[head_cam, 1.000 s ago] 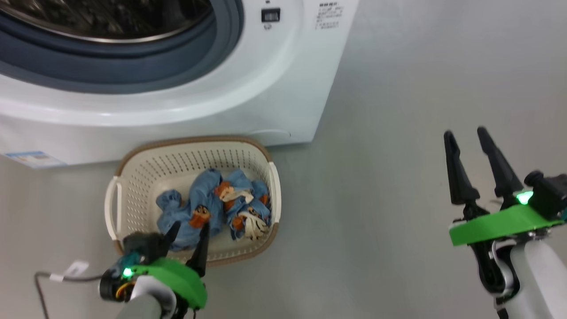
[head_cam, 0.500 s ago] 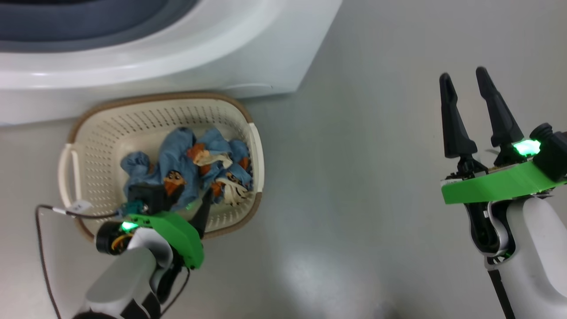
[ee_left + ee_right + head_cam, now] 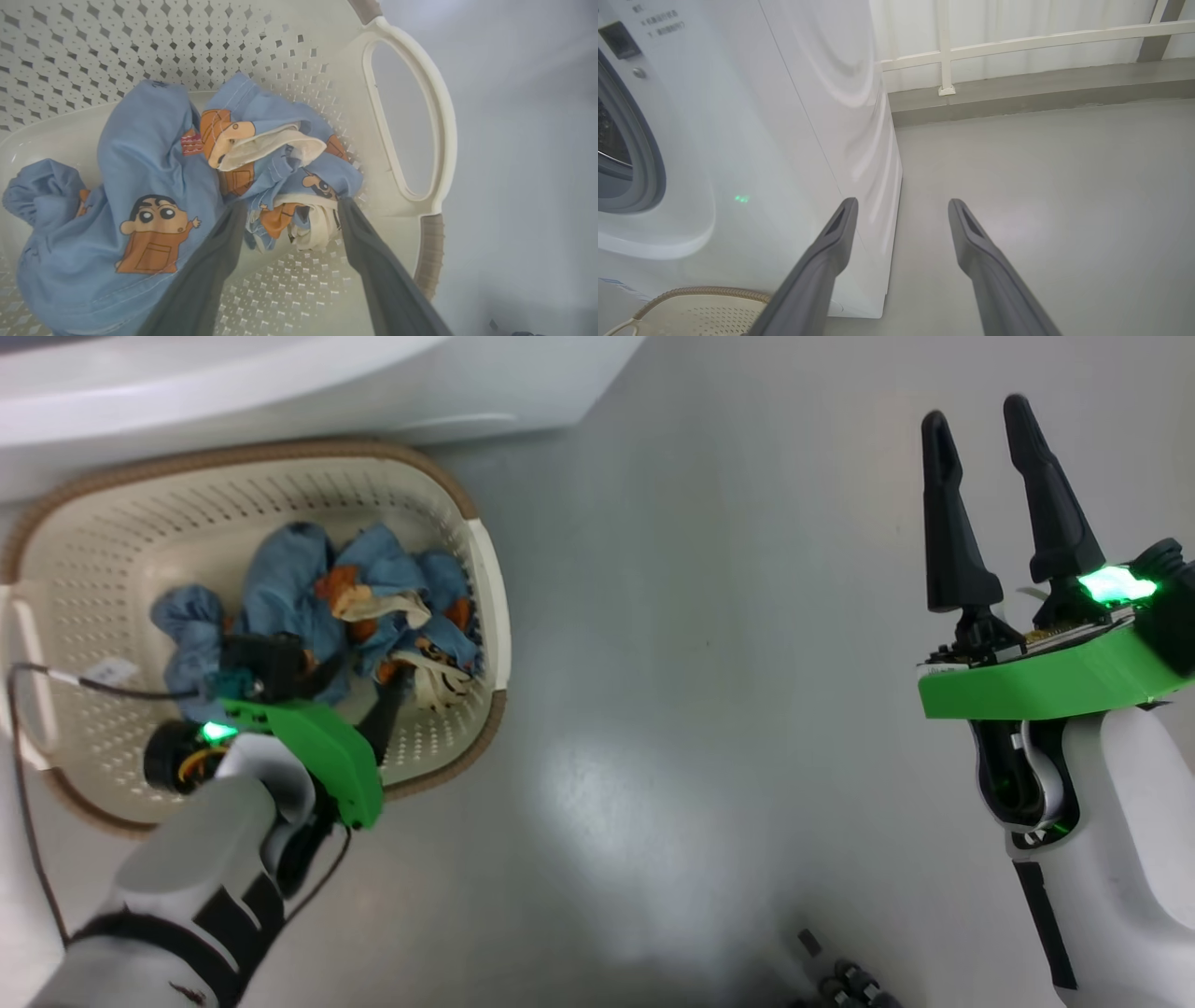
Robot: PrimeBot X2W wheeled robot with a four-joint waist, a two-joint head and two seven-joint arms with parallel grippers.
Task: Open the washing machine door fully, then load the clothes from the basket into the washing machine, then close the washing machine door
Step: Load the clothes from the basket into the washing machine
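crumpled blue cartoon-print clothes [image 3: 154,186] heaped in cream perforated basket [image 3: 93,579], beside white washing machine [image 3: 752,140]

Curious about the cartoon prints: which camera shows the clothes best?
Left wrist view: the clothes are close, prints sharp. Head view shows them small in the basket; right wrist view catches its rim.

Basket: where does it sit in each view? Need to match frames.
Head view: basket at upper left, running off the left edge.
Left wrist view: basket across left and centre, handle at right.
Right wrist view: basket as a sliver in the bottom-left corner.
Shared landmark: its brown rim.
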